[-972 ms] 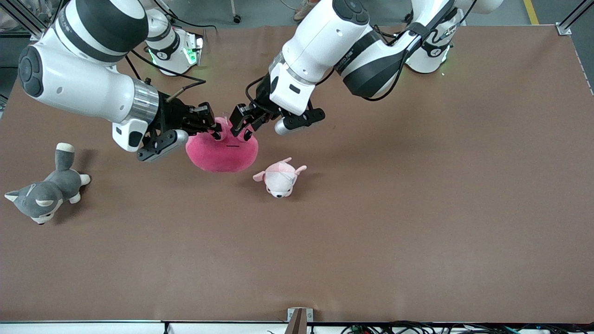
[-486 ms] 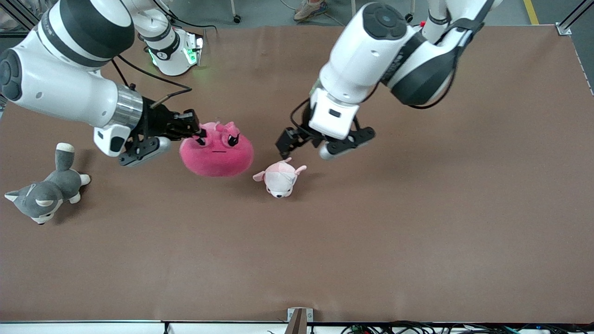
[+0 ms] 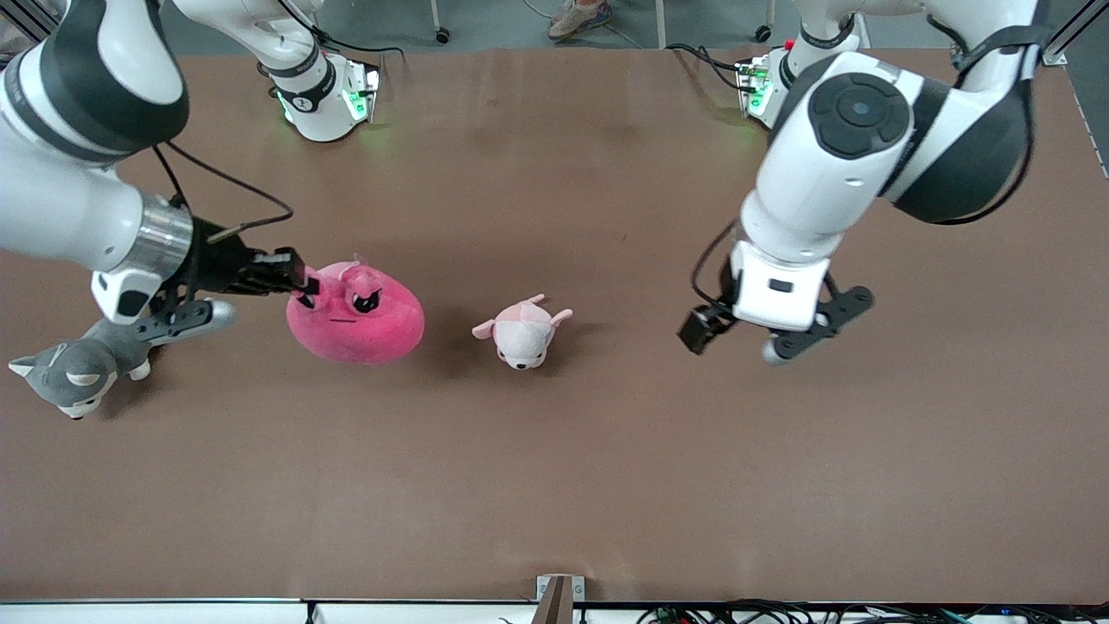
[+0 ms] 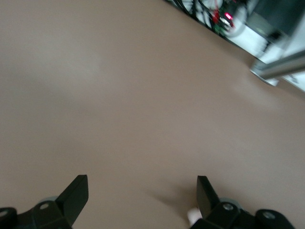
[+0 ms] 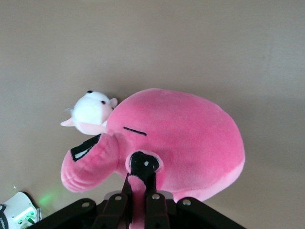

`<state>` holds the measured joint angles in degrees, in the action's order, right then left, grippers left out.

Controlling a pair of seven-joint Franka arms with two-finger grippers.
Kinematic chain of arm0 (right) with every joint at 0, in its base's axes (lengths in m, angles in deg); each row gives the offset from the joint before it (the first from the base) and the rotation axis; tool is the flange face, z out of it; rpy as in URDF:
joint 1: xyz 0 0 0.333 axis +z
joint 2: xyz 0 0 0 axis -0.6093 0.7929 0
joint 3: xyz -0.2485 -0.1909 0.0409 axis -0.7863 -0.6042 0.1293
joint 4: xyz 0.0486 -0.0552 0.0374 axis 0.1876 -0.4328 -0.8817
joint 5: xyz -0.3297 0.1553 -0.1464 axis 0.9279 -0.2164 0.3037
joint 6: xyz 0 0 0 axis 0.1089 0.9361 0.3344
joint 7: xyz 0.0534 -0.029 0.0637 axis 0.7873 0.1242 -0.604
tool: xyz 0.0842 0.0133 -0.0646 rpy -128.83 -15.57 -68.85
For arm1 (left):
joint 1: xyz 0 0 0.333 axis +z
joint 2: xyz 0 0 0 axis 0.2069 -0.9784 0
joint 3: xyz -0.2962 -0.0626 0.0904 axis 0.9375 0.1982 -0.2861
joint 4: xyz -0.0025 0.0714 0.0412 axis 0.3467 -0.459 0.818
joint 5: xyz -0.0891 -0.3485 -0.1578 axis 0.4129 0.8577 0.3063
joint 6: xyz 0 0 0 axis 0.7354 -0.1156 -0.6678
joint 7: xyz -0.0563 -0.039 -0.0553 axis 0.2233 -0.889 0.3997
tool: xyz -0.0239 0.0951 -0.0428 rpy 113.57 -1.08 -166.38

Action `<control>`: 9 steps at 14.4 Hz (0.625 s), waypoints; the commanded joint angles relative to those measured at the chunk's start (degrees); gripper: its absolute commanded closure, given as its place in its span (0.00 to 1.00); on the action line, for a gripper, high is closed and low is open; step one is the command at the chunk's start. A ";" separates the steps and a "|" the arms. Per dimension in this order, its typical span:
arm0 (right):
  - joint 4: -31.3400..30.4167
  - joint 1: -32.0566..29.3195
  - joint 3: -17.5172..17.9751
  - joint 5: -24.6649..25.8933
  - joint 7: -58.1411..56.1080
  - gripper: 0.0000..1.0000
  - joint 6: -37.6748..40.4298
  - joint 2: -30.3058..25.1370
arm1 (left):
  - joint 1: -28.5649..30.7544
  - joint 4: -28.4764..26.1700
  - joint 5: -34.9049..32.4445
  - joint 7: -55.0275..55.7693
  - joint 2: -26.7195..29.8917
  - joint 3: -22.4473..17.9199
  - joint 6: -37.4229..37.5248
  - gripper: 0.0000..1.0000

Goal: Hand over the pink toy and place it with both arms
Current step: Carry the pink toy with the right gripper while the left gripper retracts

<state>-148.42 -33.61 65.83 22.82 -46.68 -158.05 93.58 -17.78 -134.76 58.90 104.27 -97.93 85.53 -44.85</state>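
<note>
Right end effector (image 3: 299, 286) pinches pink toy (image 3: 357, 316), seemingly by an ear.

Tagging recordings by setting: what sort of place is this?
Probably a robotics lab: two arms bolted to a brown-covered table, plush toys as props such as the pink toy, aluminium framing and loose cables at the edges.

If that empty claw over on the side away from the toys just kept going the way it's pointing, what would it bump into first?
Probably just the bare brown table. The left gripper, fingers open, points down at empty tabletop; its wrist view shows nothing between the fingers and the surface.
</note>
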 commanded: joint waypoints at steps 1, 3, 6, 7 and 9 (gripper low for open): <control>1.65 -4.27 0.90 -0.33 -3.65 0.98 0.78 3.31 | 3.81 -0.63 -2.02 -11.29 2.22 0.33 2.13 0.00; 1.65 -6.38 0.99 -0.42 -6.81 0.98 1.13 4.63 | 6.53 -0.63 -1.94 -17.72 3.27 0.42 2.31 0.00; 1.30 -8.93 0.90 -0.24 -14.09 0.98 1.31 6.91 | 10.14 -0.72 -1.50 -27.56 4.51 0.42 4.93 0.00; 1.13 -9.90 0.99 -0.33 -16.12 0.98 1.39 7.88 | 11.54 -0.72 -1.49 -30.03 5.12 0.51 5.99 0.00; 1.30 -11.75 0.99 -0.59 -18.24 0.98 2.88 9.64 | 13.57 -0.81 -1.14 -35.83 6.53 0.68 9.23 0.00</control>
<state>-148.16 -42.90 65.79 22.78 -62.22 -156.97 101.49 -6.00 -134.72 57.95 73.15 -93.62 85.53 -38.59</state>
